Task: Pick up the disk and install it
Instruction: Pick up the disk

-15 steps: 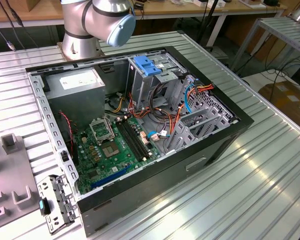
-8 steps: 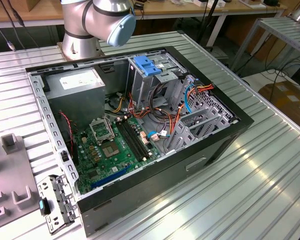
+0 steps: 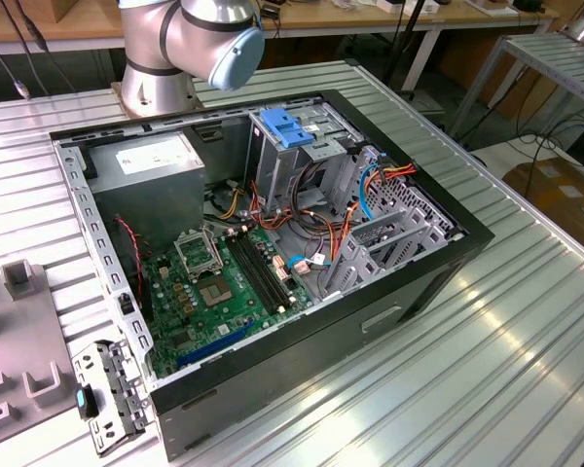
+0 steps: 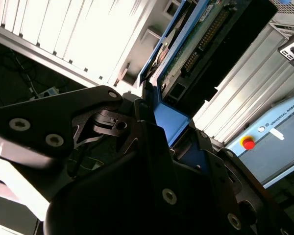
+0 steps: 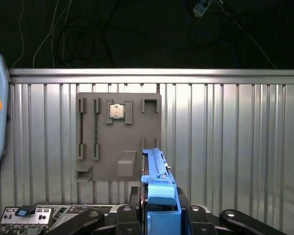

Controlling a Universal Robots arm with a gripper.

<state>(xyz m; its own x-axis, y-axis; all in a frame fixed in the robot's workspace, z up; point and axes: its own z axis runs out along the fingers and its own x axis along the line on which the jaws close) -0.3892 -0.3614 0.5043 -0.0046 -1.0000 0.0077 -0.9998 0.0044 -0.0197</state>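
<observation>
In both wrist views my gripper (image 5: 159, 198) is shut on the disk (image 5: 157, 171), which I see edge-on with its blue side rail between the black fingers. The second wrist view shows the disk (image 4: 196, 44) from its underside, with a green circuit board and connector pins, reaching away from the gripper (image 4: 161, 125); its blue rail (image 4: 170, 121) sits in the grip. The disk hangs above the ribbed metal table. In the exterior view the open computer case (image 3: 438, 268) lies on the table, with a metal drive cage (image 3: 302, 161) topped by a light-blue latch (image 3: 287, 126).
A grey fixture plate (image 5: 137, 142) holding a small square chip (image 5: 117, 111) lies on the table below the gripper. A metal bracket (image 3: 107, 394) lies near the case's corner. A teach pendant (image 4: 279, 127) with a red button is beside the table. The arm's base (image 3: 161, 83) stands behind the case.
</observation>
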